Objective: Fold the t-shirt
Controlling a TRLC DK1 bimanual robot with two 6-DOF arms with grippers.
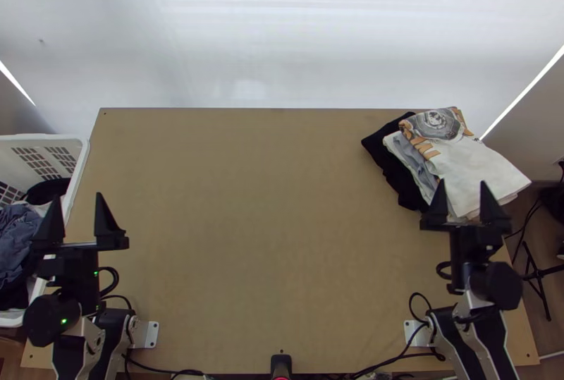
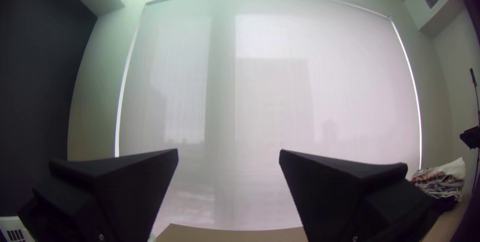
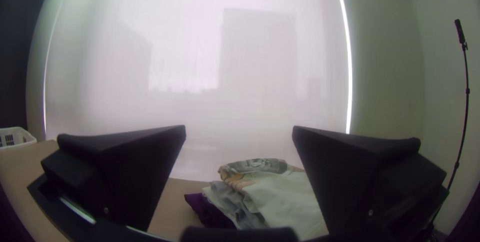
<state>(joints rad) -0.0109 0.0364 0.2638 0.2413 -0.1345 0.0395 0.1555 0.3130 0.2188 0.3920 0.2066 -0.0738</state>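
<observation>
Top view: left gripper at lower left, fingers apart; right gripper at right, fingers apart; clothes stacked, upper right.

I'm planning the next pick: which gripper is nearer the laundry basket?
Left. The left gripper is beside the laundry basket; the right gripper is across the table, near folded clothes.

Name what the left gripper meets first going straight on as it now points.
Likely the white blind beyond the table; the left gripper looks unobstructed until then, though depth is unclear.
</observation>
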